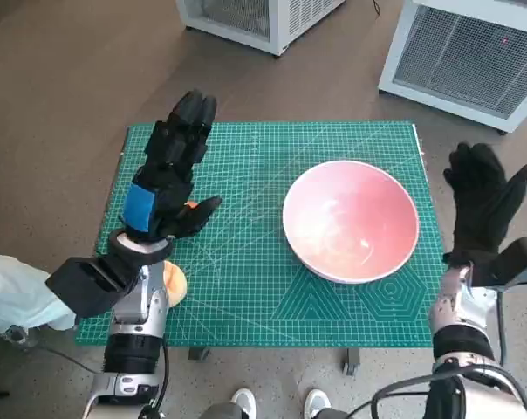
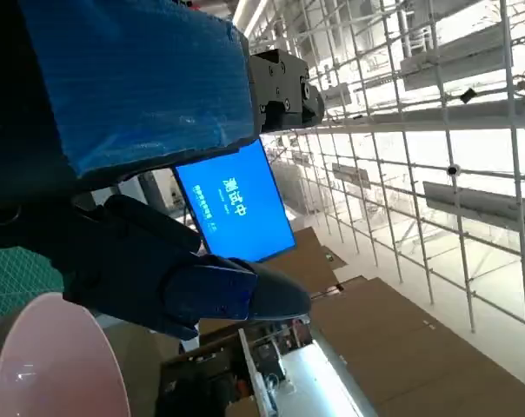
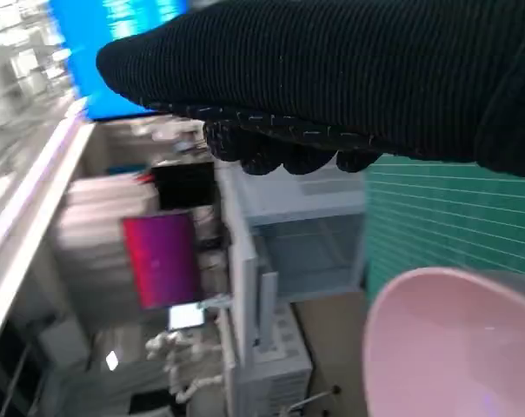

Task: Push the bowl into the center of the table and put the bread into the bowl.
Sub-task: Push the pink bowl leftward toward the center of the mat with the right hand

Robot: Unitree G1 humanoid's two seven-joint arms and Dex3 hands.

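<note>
A pink bowl (image 1: pixel 351 220) stands empty on the right half of the green cutting mat (image 1: pixel 246 157); its rim also shows in the left wrist view (image 2: pixel 54 365) and the right wrist view (image 3: pixel 454 347). The bread (image 1: pixel 175 281) is a pale orange lump at the mat's left front, mostly hidden behind my left wrist. My left hand (image 1: pixel 172 170) is raised above the mat's left side, fingers extended, holding nothing. My right hand (image 1: pixel 483 199) is held up just off the mat's right edge, beside the bowl, fingers spread and empty.
Two white cabinets (image 1: pixel 255 17) (image 1: pixel 464 52) stand on the floor beyond the table. A person's light sleeve (image 1: pixel 10 292) reaches in at the left front, and shoes (image 1: pixel 277 403) show below the table's front edge. A blue screen (image 2: pixel 236 208) shows in the left wrist view.
</note>
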